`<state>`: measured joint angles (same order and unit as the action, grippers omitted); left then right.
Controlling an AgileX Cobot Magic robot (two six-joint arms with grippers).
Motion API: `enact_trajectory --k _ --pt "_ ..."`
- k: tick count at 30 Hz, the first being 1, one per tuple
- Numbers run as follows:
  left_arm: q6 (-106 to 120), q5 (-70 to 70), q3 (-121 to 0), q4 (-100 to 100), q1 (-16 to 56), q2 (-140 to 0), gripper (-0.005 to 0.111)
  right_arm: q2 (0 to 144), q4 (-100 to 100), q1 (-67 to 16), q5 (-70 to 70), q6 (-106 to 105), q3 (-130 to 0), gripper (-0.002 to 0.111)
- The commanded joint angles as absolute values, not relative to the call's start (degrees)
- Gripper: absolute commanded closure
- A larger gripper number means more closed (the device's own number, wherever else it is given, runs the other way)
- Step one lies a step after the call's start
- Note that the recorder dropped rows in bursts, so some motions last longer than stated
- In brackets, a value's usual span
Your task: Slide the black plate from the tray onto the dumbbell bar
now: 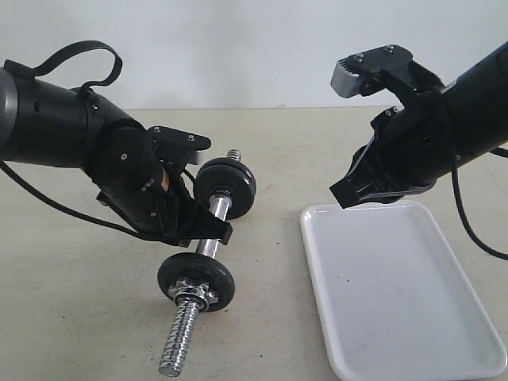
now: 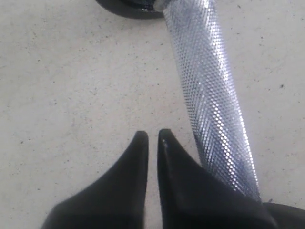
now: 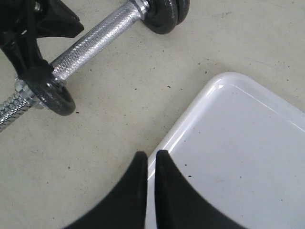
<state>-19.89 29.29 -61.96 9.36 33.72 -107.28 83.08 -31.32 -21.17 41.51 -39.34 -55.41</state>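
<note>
The dumbbell bar (image 1: pixel 181 333) lies on the table, its knurled middle (image 2: pixel 209 95) running beside my left gripper. One black plate (image 1: pixel 196 278) sits on its near end behind a chrome nut (image 1: pixel 194 290). Two more black discs (image 1: pixel 226 185) sit at the far end. My left gripper (image 1: pixel 210 232) is shut and empty, its fingertips (image 2: pixel 141 139) just alongside the bar. The white tray (image 1: pixel 397 294) on the right holds nothing. My right gripper (image 1: pixel 343 194) hangs shut and empty over the tray's far left corner (image 3: pixel 224 81).
Beige tabletop (image 1: pixel 79 317) surrounds the bar and tray. A strip of bare table (image 1: pixel 274 262) separates the bar from the tray's left rim. The bar's near threaded end points toward the front edge.
</note>
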Motion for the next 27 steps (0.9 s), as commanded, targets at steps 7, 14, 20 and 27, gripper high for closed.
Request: enact_trajectory --k 7,14,20,27 --pt "-19.5 28.0 -61.7 6.5 33.9 -107.5 0.102 82.4 -31.2 -21.2 41.4 -40.0 -55.6 0.107" --pt "-19.5 27.6 -61.7 4.8 33.9 -107.5 0.102 82.4 -31.2 -21.2 41.4 -40.1 -55.6 0.107" --pt "-19.5 25.8 -61.7 3.2 34.9 -107.5 0.102 82.4 -31.2 -21.2 41.4 -40.1 -55.6 0.107" --pt "-19.4 24.6 -61.7 3.4 36.0 -107.5 0.102 82.4 -31.2 -21.2 41.4 -40.1 -55.6 0.107"
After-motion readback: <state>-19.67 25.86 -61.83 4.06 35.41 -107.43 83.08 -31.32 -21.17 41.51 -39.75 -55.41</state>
